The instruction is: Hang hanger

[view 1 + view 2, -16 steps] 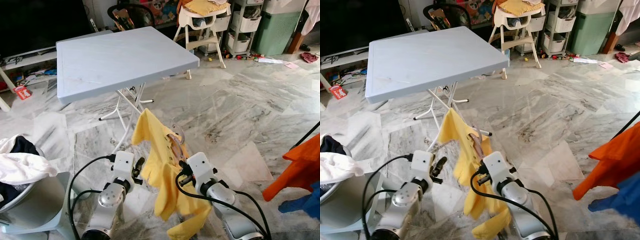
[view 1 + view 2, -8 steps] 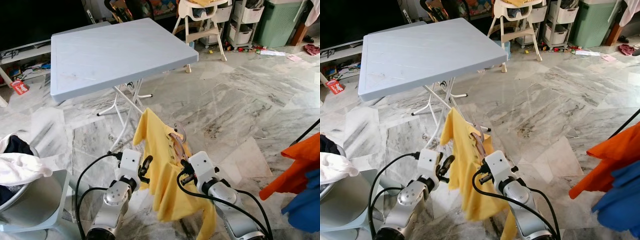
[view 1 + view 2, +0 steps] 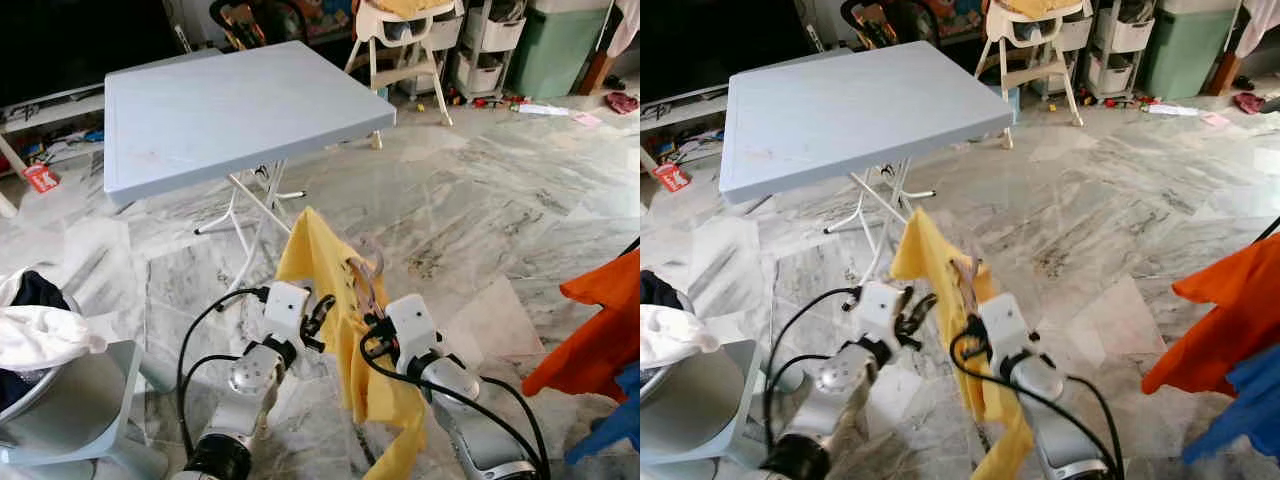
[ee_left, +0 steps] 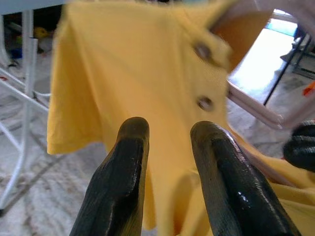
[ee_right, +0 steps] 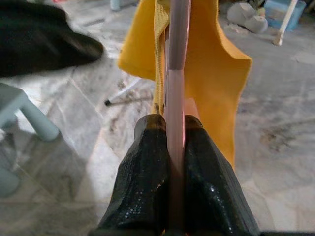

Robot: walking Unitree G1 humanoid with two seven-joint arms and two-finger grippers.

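A: Far left of the grippers?
B: A basin (image 3: 40, 385) with white and dark clothes (image 3: 35, 330) on a grey stool (image 3: 95, 425).

A: Left gripper (image 3: 318, 318)?
B: Raised, fingers (image 4: 128, 167) a little apart, nothing between them. It sits just beside the yellow shirt (image 3: 325, 280), pointing at the button placket.

A: The shirt?
B: Draped on a pink hanger (image 5: 176, 73), held up between the two grippers, its tail hanging below them.

A: Right gripper (image 5: 170, 142)?
B: Fingers (image 5: 147, 167) pinched tight on the hanger's bar; shirt right past the tips.

A: Behind them?
B: A grey folding table (image 3: 230, 100), well apart, on marble floor (image 3: 500, 200). Beyond it a high chair (image 3: 400, 40).

A: Far right?
B: Orange garment (image 3: 600, 330) and blue cloth (image 3: 610, 425) hanging, well off the right gripper.
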